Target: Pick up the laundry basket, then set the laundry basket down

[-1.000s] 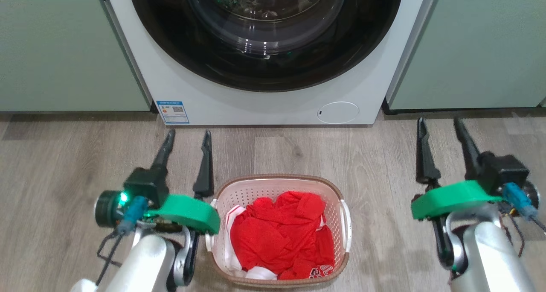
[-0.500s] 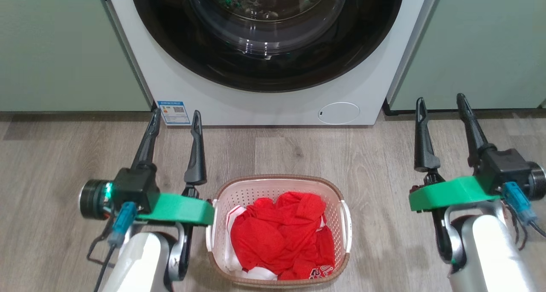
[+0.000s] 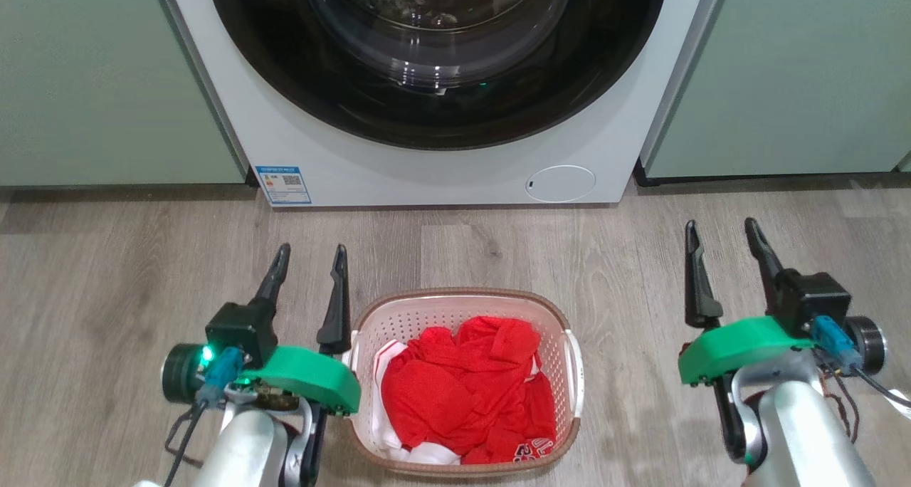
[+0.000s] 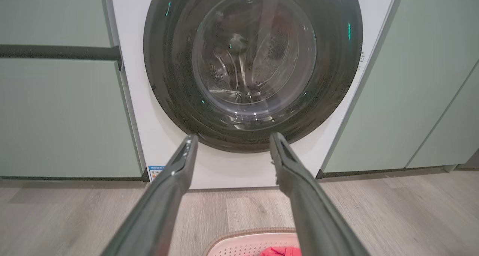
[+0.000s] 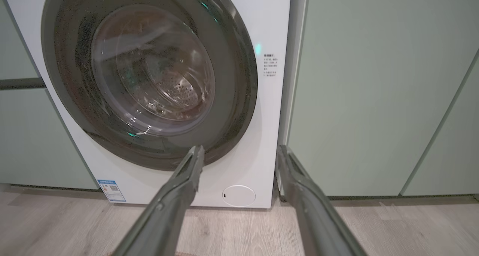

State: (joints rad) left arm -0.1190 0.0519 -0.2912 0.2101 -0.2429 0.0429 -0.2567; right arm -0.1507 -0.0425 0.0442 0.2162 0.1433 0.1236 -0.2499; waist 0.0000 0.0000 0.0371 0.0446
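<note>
Laundry basket (image 3: pixel 461 294) is found standing on the wood floor (image 3: pixel 107 273) in front of the washer (image 3: pixel 427 177), with red clothing (image 3: pixel 462 394) heaped inside. Its long axis is seen running from side to side, so the white side handles face outward to the left and right.

Left gripper (image 3: pixel 312 250) is noted just beside the basket's left rim; its fingers are spread, with nothing held. Right gripper (image 3: pixel 720 225) is likewise spread and empty, well apart from the basket's right side. The left arm is judged the nearer.

From both sets of jaws the basket lies inward and lower, back toward the wrists; both sets are pointed past it at the washer. No contact is seen. Pick-up is judged not yet begun.
</note>
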